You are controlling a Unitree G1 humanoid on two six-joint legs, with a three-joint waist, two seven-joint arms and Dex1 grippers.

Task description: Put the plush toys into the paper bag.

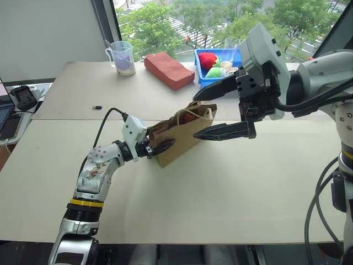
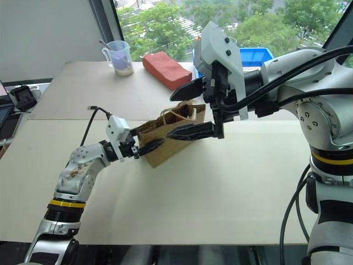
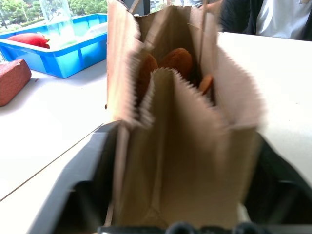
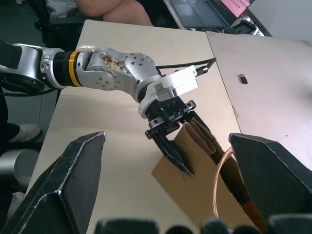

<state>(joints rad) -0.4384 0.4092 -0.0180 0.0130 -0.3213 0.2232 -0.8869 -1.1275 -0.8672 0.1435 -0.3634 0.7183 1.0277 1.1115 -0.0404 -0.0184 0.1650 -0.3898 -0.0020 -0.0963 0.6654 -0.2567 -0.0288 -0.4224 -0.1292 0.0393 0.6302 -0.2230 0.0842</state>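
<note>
The brown paper bag point(image 1: 185, 135) is held at a slant with its mouth open upward. My left gripper point(image 1: 164, 146) is at the bag's near end, its fingers point(image 4: 171, 148) closed on the folded side wall, one on each face. In the left wrist view a reddish-brown plush toy point(image 3: 174, 61) sits inside the bag point(image 3: 185, 141). My right gripper point(image 1: 216, 113) hovers open over the bag's far end, one finger above the mouth and one beside the wall, with nothing between them.
At the back of the table are a red-brown brick block point(image 1: 169, 70), a blue bin point(image 1: 204, 78) holding red and green plush fruit, and a plastic measuring cup point(image 1: 122, 58). A small black item point(image 1: 97, 106) lies left of the bag. A person point(image 4: 114, 9) sits beyond the table.
</note>
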